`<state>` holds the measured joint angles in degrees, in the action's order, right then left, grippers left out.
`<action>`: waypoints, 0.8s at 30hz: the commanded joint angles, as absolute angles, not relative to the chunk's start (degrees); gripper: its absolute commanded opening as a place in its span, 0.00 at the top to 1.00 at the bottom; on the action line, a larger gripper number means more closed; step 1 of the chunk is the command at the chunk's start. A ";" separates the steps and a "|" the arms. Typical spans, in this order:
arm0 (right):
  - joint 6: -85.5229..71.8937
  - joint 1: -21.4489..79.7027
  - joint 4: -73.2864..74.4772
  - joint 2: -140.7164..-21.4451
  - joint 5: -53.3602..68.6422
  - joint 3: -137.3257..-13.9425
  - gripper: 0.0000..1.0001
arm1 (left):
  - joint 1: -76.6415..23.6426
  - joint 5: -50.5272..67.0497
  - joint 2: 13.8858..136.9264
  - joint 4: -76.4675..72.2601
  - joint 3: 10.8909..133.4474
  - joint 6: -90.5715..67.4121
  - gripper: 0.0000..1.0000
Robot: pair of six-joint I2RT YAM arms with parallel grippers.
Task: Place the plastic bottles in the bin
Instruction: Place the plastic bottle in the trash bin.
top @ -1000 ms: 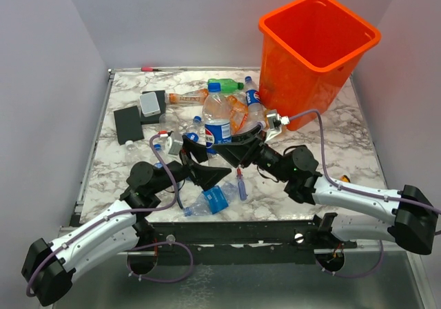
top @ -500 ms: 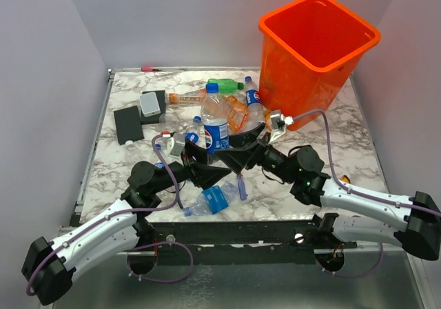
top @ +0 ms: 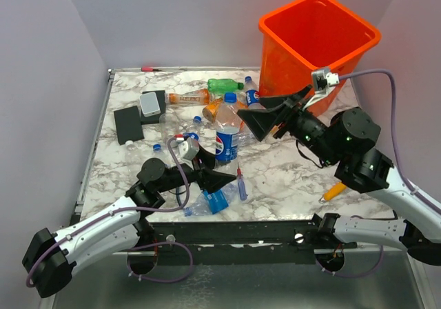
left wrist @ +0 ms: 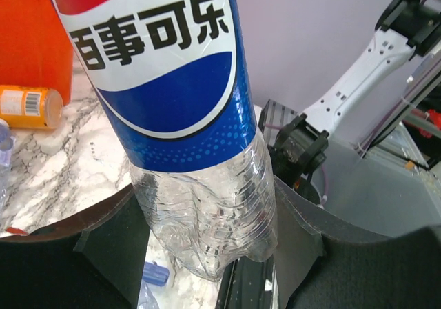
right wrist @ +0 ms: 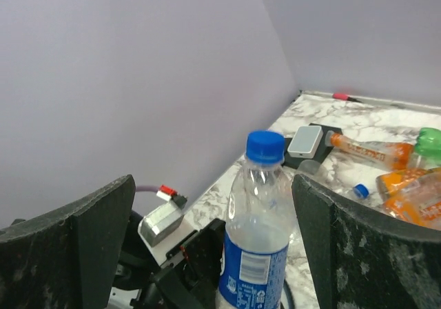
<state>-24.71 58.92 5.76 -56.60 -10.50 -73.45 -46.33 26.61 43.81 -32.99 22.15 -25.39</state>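
Note:
A clear Pepsi bottle [top: 227,131] with a blue cap stands upright over the middle of the table. My left gripper [top: 215,168] is shut on its lower end. In the left wrist view the ribbed base of the Pepsi bottle [left wrist: 207,219] sits between both black fingers of the left gripper [left wrist: 207,254]. My right gripper [top: 266,116] hangs open and raised beside the orange bin [top: 286,46], apart from the bottle. In the right wrist view the Pepsi bottle [right wrist: 258,233] shows beyond the open right gripper [right wrist: 212,212]. More bottles lie behind: a green one [top: 224,85], orange ones [top: 189,97], a crushed one [top: 210,200].
A black block [top: 127,124] and a grey box [top: 149,103] sit at the back left. A blue-and-red screwdriver [top: 240,183] lies near the front edge, an orange-tipped tool [top: 333,192] at the right. A red pen [top: 150,69] lies along the back edge.
My right gripper opened, left the Pepsi bottle and rose to the right, toward the bin. My left gripper closed on the bottle's lower end, and the bottle shifted slightly right.

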 commanded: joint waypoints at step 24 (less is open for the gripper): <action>-26.18 59.06 22.57 -65.24 -19.69 -81.65 0.59 | -53.79 21.57 42.89 -22.59 26.20 -15.13 0.77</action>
<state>-24.86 58.92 22.39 -66.22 -19.05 -82.78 -53.39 22.61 43.55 -23.03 24.01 -16.14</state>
